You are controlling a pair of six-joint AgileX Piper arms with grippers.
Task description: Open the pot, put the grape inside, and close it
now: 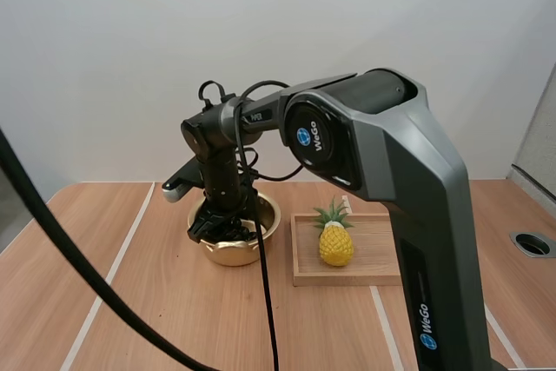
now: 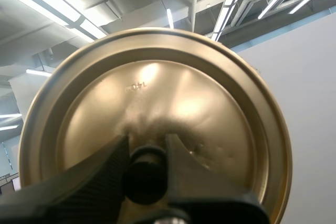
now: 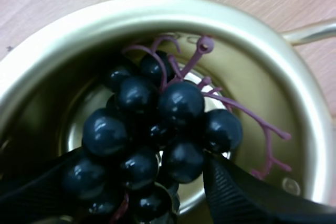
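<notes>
The golden pot stands open on the table, left of the wooden tray. My right gripper reaches down into it. In the right wrist view, the dark bunch of grapes with its purple stem lies inside the pot. My right gripper is open around the bunch, one finger at each side. In the left wrist view, my left gripper is shut on the black knob of the golden lid, holding it up in the air.
A wooden tray lies right of the pot with a yellow toy pineapple on it. The pot's handle points back. A round grommet hole sits at the table's right edge.
</notes>
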